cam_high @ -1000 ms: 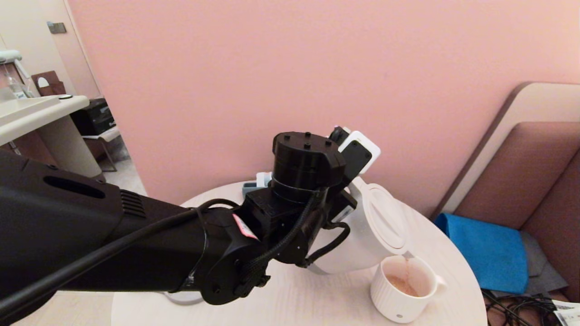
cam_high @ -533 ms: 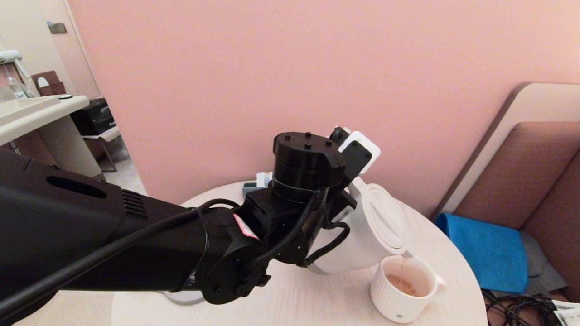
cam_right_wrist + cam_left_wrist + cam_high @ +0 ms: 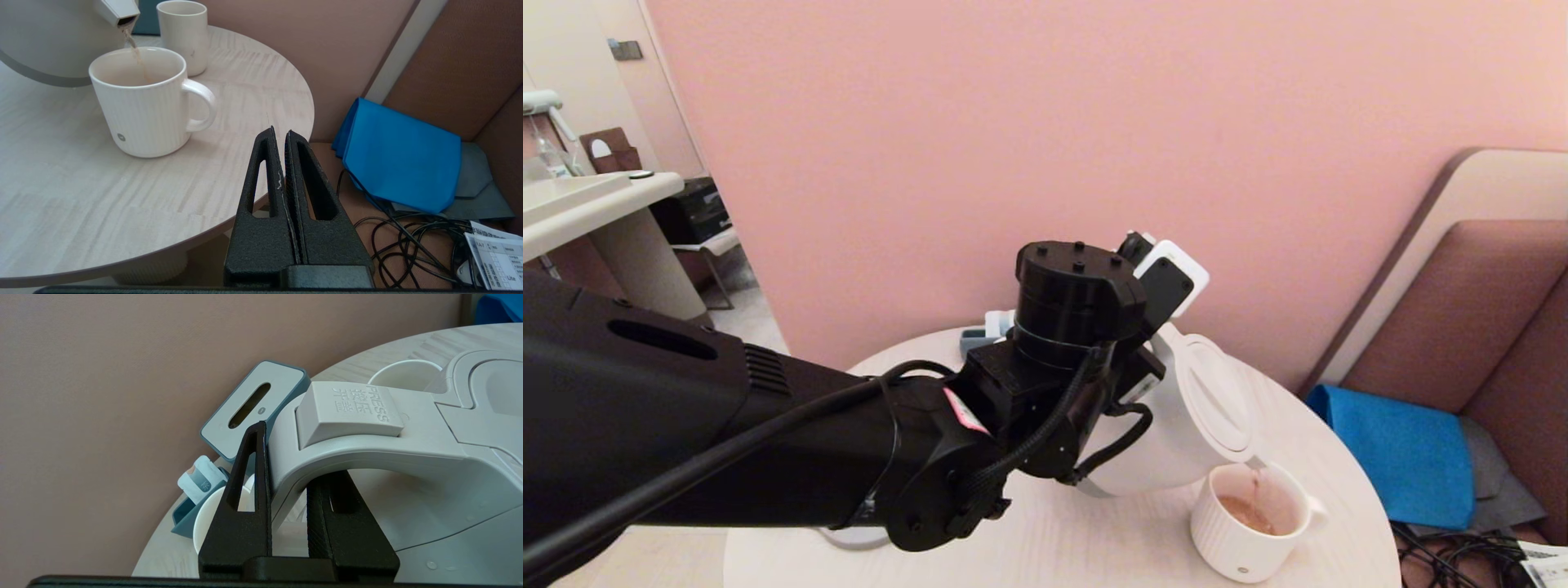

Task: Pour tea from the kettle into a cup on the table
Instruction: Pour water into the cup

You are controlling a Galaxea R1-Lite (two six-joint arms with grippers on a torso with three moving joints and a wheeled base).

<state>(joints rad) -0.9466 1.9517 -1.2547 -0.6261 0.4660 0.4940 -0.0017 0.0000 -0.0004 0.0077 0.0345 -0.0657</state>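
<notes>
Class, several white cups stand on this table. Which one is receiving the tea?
The wide ribbed mug directly under the kettle spout; a thin stream of tea falls into it. The slim handleless cup behind it gets none.

The kettle (image 3: pixel 408 465) carried a raised button (image 3: pixel 347 416) on top of its handle, directly above the left gripper (image 3: pixel 292 477) clamped on that handle. The button bore moulded Chinese characters and the word "PRESS". A printed sheet (image 3: pixel 496 255) lay beside the right gripper (image 3: pixel 284 155), on the far side from the tabletop (image 3: pixel 122 192); its print was too small to read.
</notes>
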